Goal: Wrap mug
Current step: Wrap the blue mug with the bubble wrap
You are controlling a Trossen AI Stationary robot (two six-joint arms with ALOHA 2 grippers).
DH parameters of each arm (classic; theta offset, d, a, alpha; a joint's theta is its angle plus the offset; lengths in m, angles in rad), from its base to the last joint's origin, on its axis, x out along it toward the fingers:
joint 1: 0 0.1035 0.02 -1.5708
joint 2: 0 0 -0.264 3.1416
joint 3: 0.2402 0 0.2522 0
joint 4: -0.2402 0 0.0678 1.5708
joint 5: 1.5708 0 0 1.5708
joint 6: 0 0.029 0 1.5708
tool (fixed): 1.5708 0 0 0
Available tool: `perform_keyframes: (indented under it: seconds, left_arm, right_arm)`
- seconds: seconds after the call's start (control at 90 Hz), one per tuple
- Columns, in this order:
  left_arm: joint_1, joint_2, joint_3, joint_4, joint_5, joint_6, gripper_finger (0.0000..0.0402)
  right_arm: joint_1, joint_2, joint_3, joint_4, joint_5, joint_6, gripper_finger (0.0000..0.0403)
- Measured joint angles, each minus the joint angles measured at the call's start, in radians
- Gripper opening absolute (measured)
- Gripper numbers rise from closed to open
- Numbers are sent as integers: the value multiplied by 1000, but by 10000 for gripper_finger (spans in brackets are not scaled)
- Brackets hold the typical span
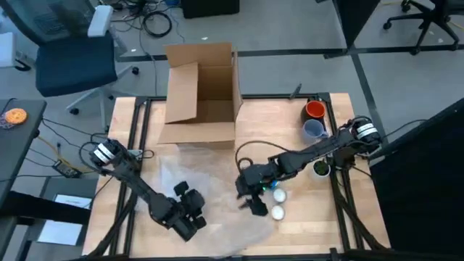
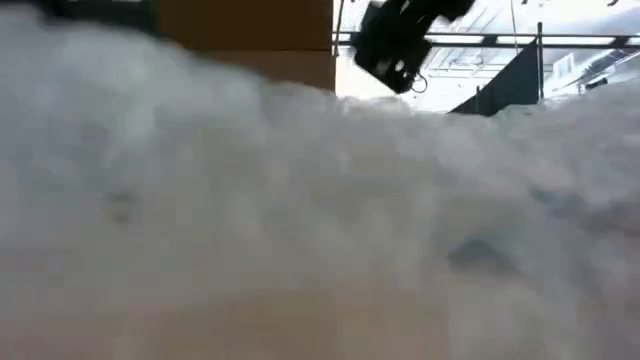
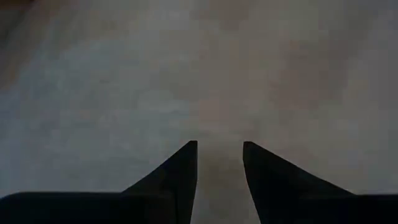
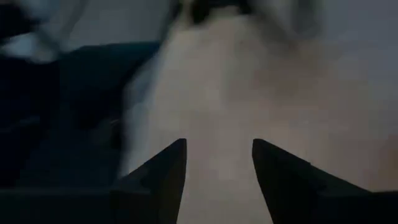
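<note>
Table (image 1: 290, 138): light wood, matt, grain seen.
Box (image 1: 203, 87): brown cardboard, matt, flaps open.
Wrap sheet (image 1: 217, 181): thin translucent plastic, crinkled, slight sheen.
Orange mug (image 1: 314, 110): glossy, prob. ceramic.
Grippers: dark, matt.

no writing, label, brand or number can be read anywhere here, not on the cardboard box (image 1: 201, 87) at the far side of the table nor on the cups (image 1: 314, 119) at its right.

orange mug (image 1: 315, 109), brown cardboard box (image 1: 201, 94)
</note>
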Motion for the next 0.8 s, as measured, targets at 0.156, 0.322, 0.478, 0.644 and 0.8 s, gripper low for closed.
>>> perform_keyframes:
  seconds: [0.156, 0.322, 0.478, 0.644, 0.8]
  left_arm:
    - [53, -6, 1, -132, 31, -3, 115]
    - [102, -17, 48, -359, 27, -7, 115]
    - [122, -30, 128, -506, -5, 1, 115]
    - [99, -35, 221, -606, -26, 4, 115]
    - [59, -35, 237, -543, -2, 1, 115]
  right_arm:
    - [72, 16, -13, 3, 40, 1, 162]
    - [75, 68, -40, -17, 261, -2, 161]
    - [10, 154, -42, -50, 389, -17, 159]
    - [-91, 235, -42, -108, 451, -17, 154]
    - [-168, 249, -39, -103, 510, -30, 146]
